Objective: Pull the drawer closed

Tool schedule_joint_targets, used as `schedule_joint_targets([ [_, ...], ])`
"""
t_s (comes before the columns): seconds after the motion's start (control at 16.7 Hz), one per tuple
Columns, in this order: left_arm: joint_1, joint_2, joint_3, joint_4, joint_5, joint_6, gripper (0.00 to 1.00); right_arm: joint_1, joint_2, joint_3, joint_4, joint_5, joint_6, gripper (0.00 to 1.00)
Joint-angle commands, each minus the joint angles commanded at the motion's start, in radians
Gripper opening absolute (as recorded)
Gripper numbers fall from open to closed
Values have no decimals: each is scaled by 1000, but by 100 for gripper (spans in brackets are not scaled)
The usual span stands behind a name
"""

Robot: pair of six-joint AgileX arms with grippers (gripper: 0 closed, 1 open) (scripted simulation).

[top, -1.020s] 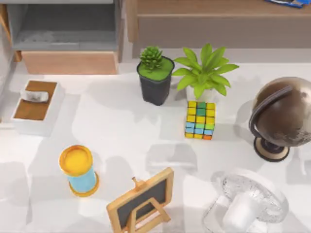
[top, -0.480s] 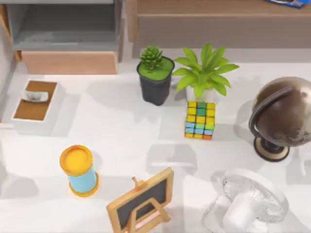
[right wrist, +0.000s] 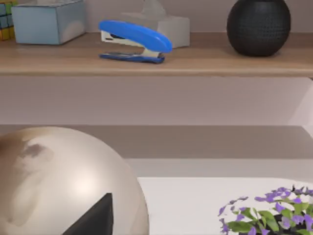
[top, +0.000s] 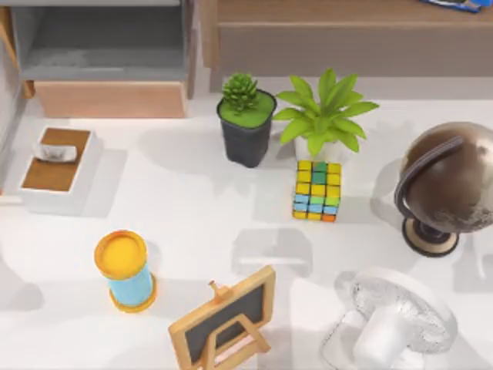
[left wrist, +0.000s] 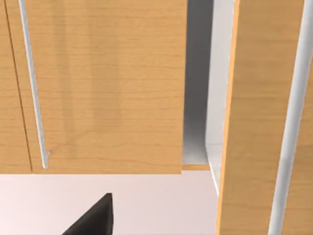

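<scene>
Drawer open (white box near)

- No readable text, labels, brands, numbers or signs in any view.
- small chalkboard on its easel: slate blank, nothing written.
- globe: surface markings, no legible lettering.
- blue stapler on the shelf: no brand mark readable.
- light-blue box and white tissue box on the same shelf: plain faces.
- drawer: front panel plain wood, unmarked.
</scene>
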Motion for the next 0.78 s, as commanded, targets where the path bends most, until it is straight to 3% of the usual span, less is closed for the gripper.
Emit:
schedule_joint_targets([
  [0.66, -60, 31, 78, -46, -60, -1, 100, 0, 0, 0, 0, 0, 0, 100],
  [0.78, -60, 31, 78, -46, -60, -1, 85, 0, 0, 0, 0, 0, 0, 100],
])
